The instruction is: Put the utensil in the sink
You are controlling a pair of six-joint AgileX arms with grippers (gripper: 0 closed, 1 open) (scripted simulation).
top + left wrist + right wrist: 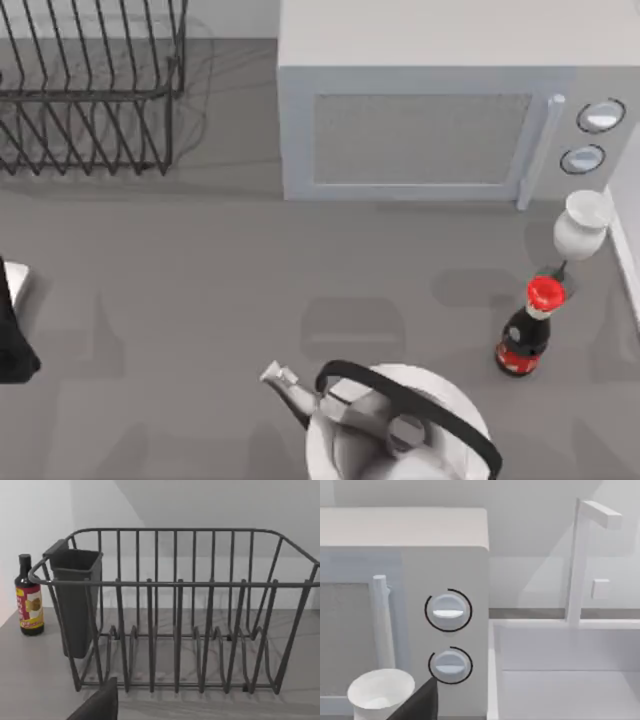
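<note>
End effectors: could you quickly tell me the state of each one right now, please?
Left end effector: cannot be told.
Right end effector: cannot be told.

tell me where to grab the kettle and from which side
Probably the black handle of the kettle, from straight above: it arches over the lid, so the jaws can close across the band. The spout points left in the top view, out of the way.
</note>
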